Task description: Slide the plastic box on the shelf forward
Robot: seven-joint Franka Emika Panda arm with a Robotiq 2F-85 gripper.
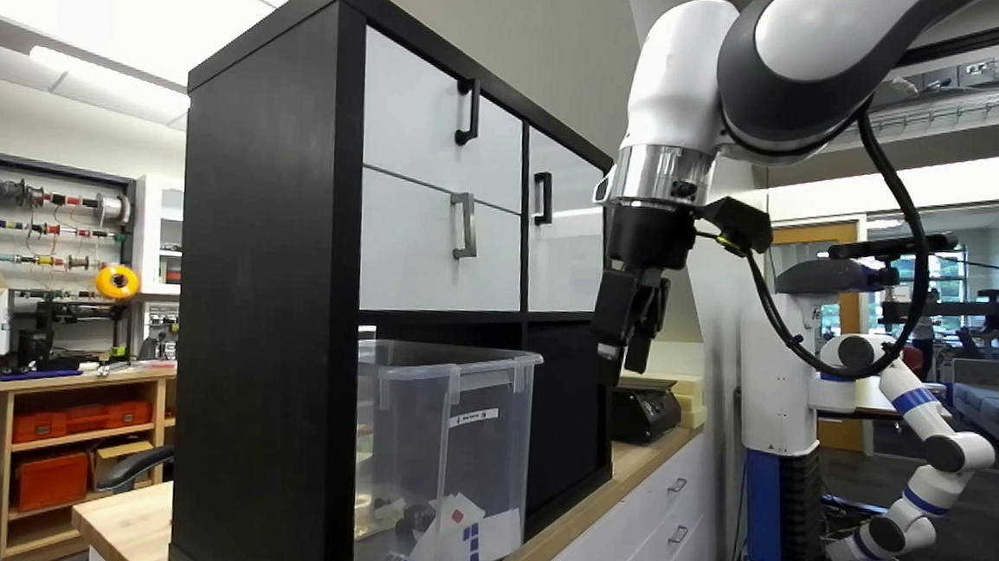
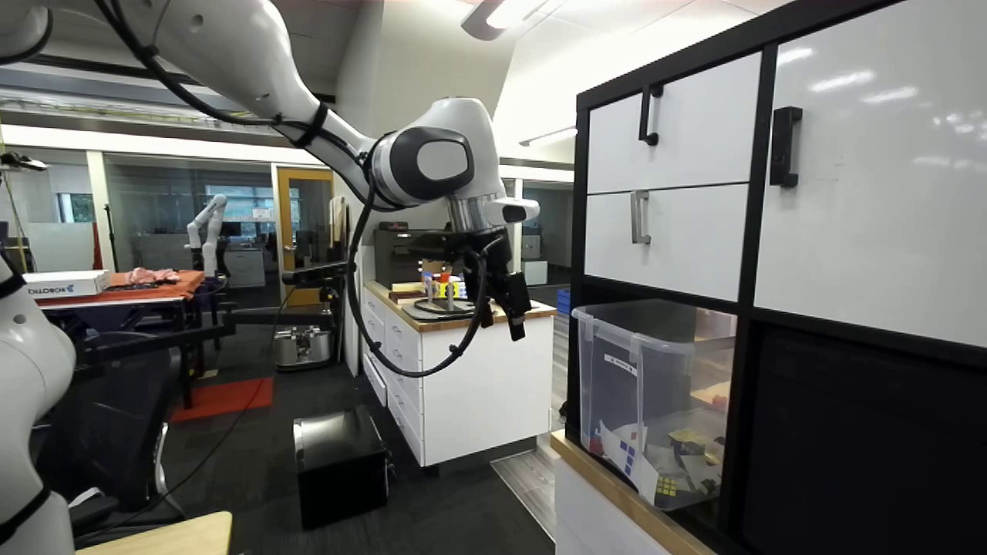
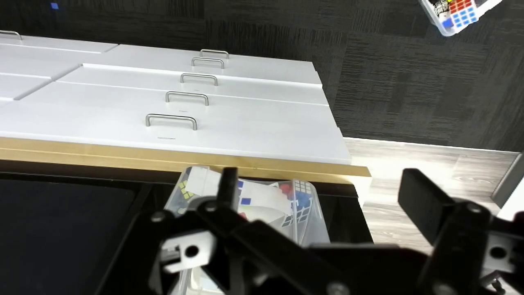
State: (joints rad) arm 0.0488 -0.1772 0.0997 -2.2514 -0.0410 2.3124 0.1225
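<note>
The plastic box [image 1: 486,436] is a large clear bin with small objects inside. It stands upright in a lower compartment of the black shelf [image 1: 257,266], near the front opening. In an exterior view, the box [image 2: 655,378] sits below white drawer fronts with the shelf frame [image 2: 746,308] beside it. My gripper [image 1: 623,354] hangs in front of the shelf, pointing down, apart from the box; it also shows in an exterior view [image 2: 503,327]. In the wrist view, my gripper [image 3: 321,186] has its fingers wide apart with nothing between them. The left finger partly hides the box [image 3: 309,231].
A wooden counter edge [image 3: 262,166] runs along the shelf's foot, above white drawers [image 3: 245,123]. Black handles [image 1: 468,112] stick out above the box. A black device [image 1: 643,411] lies on the counter. Another robot [image 1: 793,376] and a black box [image 2: 343,466] stand nearby.
</note>
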